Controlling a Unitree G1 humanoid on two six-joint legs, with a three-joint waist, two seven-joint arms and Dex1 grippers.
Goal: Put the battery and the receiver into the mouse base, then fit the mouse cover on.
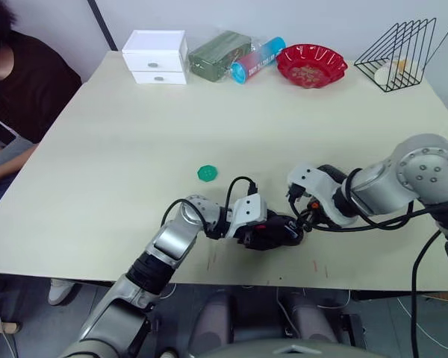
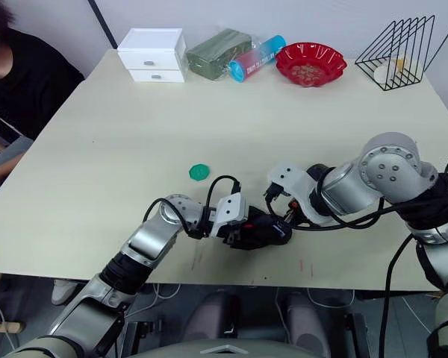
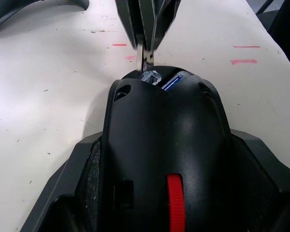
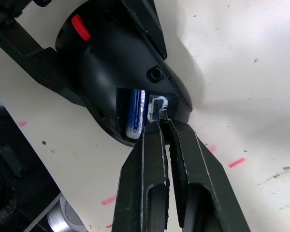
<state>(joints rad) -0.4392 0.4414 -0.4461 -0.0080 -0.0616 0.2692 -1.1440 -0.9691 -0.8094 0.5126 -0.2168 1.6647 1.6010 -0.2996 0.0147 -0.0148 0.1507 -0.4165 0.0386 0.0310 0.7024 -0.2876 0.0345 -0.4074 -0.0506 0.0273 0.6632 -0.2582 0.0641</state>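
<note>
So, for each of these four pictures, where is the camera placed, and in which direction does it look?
Left eye: on the head, looking down over the table; both arms meet at the mouse base.
Right eye: beside it, same scene.
Left wrist: looks along the left gripper, shut on the mouse base.
Right wrist: looks along the right gripper, fingers together at the battery bay.
Both wrist views share battery and base.

A pale worktop [image 1: 119,149] carries a green disc [image 1: 207,173] at centre. Along the top edge: white drawers [image 1: 156,57], green pack [image 1: 219,54], blue tube [image 1: 257,59], red bowl [image 1: 310,64], wire rack [image 1: 399,54]. A person [image 1: 19,82] sits upper left.
</note>
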